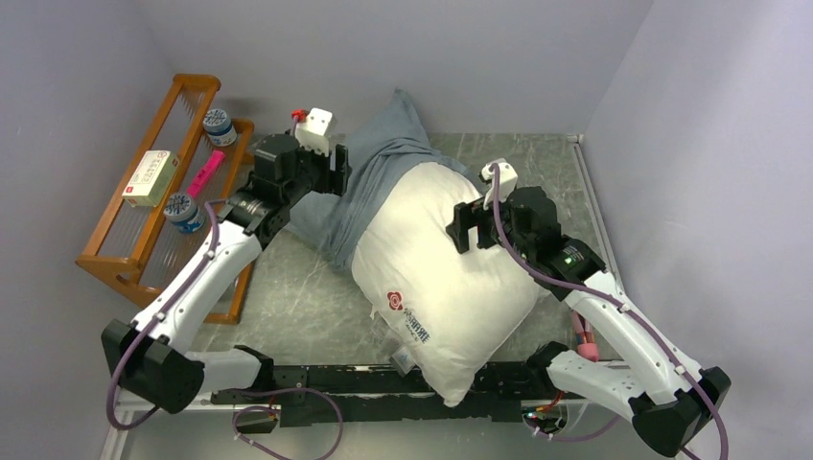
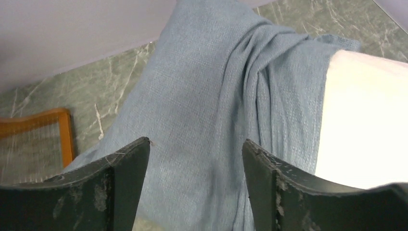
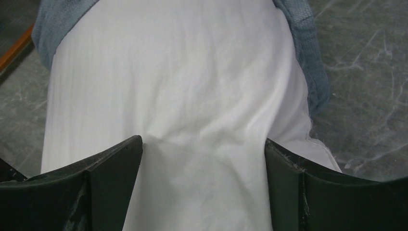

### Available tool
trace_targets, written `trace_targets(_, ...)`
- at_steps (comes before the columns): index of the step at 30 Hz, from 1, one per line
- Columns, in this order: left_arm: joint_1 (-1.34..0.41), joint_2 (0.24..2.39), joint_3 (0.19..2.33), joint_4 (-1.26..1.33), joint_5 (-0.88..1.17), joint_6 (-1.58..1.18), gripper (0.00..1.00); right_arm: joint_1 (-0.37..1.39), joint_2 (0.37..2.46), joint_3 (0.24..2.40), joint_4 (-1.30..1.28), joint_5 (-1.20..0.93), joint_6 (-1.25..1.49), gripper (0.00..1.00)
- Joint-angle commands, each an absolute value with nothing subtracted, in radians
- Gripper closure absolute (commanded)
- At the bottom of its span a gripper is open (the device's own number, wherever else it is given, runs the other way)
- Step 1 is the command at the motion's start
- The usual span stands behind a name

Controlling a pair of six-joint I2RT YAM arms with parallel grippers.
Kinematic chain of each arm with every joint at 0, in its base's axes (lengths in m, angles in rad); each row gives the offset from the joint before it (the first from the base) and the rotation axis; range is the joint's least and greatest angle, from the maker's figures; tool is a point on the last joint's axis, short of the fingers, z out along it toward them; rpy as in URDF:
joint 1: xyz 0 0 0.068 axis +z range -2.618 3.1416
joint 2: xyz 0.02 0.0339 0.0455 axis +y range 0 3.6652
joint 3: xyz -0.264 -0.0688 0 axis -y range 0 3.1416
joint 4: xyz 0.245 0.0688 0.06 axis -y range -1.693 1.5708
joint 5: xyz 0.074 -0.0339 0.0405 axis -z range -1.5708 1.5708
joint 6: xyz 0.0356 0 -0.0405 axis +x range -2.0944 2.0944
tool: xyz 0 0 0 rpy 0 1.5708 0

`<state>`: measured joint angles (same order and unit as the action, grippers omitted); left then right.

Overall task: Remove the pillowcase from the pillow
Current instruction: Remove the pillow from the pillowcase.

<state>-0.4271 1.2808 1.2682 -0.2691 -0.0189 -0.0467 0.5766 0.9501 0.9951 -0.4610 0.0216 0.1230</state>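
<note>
Both tools have their jaws spread wide and grip nothing. The left tool (image 2: 195, 151) hangs over the bunched grey-blue pillowcase (image 2: 216, 96), and the right tool (image 3: 203, 147) hangs over the bare white pillow (image 3: 183, 86). Most of the pillow lies uncovered on the green marbled tabletop (image 1: 307, 297), its red-logo end toward the arm bases. The pillowcase covers only its far end and is crumpled toward the back wall. A wooden rack (image 1: 125, 264) holding small items stands at the left.

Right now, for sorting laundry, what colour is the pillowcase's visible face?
Plain grey-blue pillowcase, clearest in the left wrist view.
</note>
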Motion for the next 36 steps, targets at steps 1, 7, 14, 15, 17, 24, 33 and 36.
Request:
trace_targets(1,-0.428,1.171,1.195,-0.274,0.006,-0.07,0.21,0.611,0.962,1.043,-0.397,-0.064,0.095,0.08)
trace_targets(7,-0.428,1.038,1.068,-0.271,0.048,-0.076,0.14,0.69,0.962,1.059,-0.342,-0.008,0.064,0.04)
trace_targets(14,-0.428,0.949,0.968,-0.264,0.115,-0.051,0.12,0.75,0.976,1.075,-0.315,0.199,0.009,0.01)
trace_targets(15,-0.428,0.938,0.956,-0.262,0.128,-0.047,0.12,0.752,0.975,1.077,-0.31,0.234,0.008,0.0)
trace_targets(17,-0.428,0.917,0.937,-0.259,0.149,-0.038,0.12,0.752,0.976,1.08,-0.295,0.276,-0.025,0.0)
trace_targets(24,-0.427,0.884,0.894,-0.234,0.177,-0.024,0.12,0.775,1.042,1.093,-0.271,0.092,-0.068,0.0)
trace_targets(33,-0.426,0.903,0.884,-0.246,0.194,-0.014,0.08,0.882,1.116,1.042,-0.174,0.114,-0.097,0.0)
trace_targets(36,-0.426,0.908,0.88,-0.242,0.21,-0.015,0.08,0.883,1.148,1.034,-0.176,0.137,-0.095,0.0)
